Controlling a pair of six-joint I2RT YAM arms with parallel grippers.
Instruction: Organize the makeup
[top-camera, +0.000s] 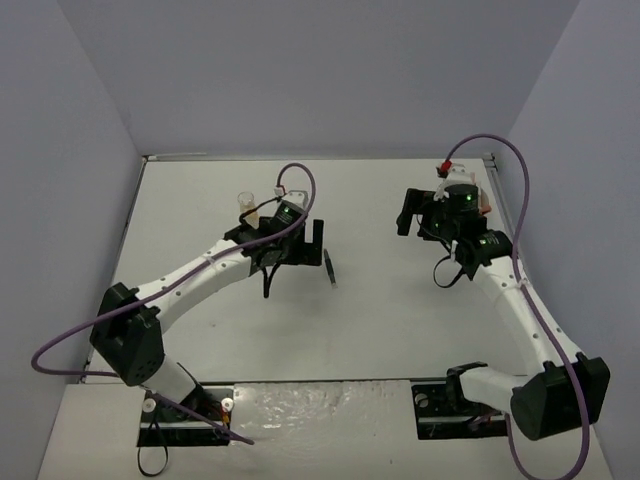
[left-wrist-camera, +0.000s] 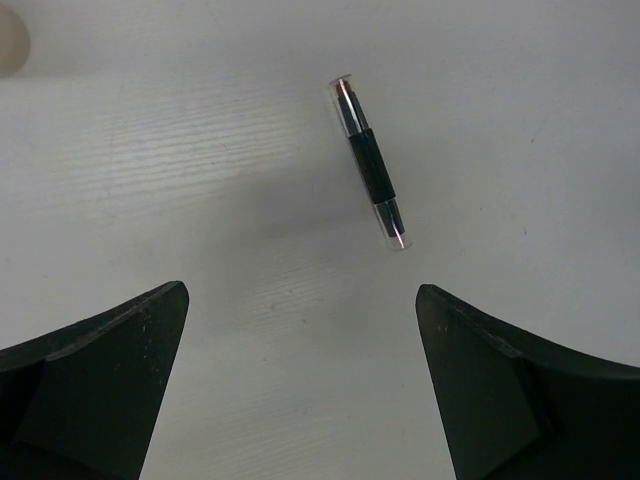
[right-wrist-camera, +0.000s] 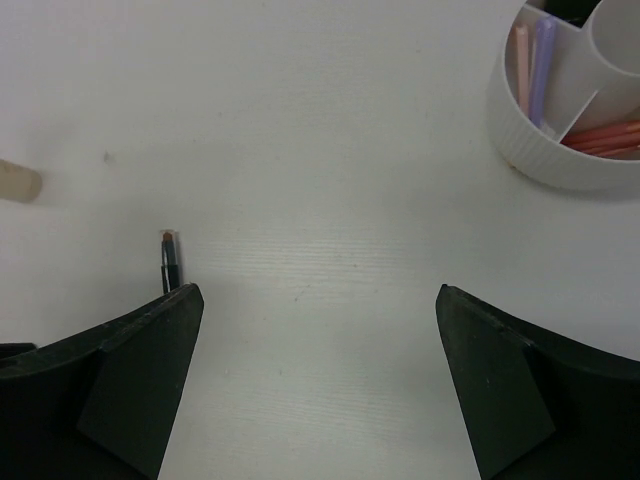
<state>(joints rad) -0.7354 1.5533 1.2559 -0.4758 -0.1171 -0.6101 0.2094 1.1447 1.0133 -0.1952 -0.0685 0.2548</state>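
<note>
Black and spread wide, the left jaws hang low over the tabletop (left-wrist-camera: 200, 150) with nothing between them. Just ahead, a little toward one side, lies a black stick (left-wrist-camera: 372, 165) with clear capped ends, flat on the surface and slanted, touching neither jaw. The right jaws are parted just as far and equally empty. What looks like the same stick shows at the edge of their wrist view beside one tip, though from overhead the right arm (top-camera: 520, 290) is well apart from it. Further out, close to that arm, sits the white divided bowl (right-wrist-camera: 540, 150), with a pink stick (right-wrist-camera: 520, 60) and a lilac stick (right-wrist-camera: 543, 60) side by side in one section, it seems, and red sticks (right-wrist-camera: 600, 135) in the next. A small bottle (top-camera: 246, 207) of beige liquid appears to stand just behind the left wrist.

To my eye the black stick is the next thing to collect, and the left jaws are the nearer pair. The trouble is that it is thin, round and askew to them, so a descent that isn't lined up could pinch one end and flip it, or nudge it rolling across the smooth tabletop. Coming down too hard risks the tips jamming on the surface. A careless backward swing of that wrist could also knock the bottle over
</note>
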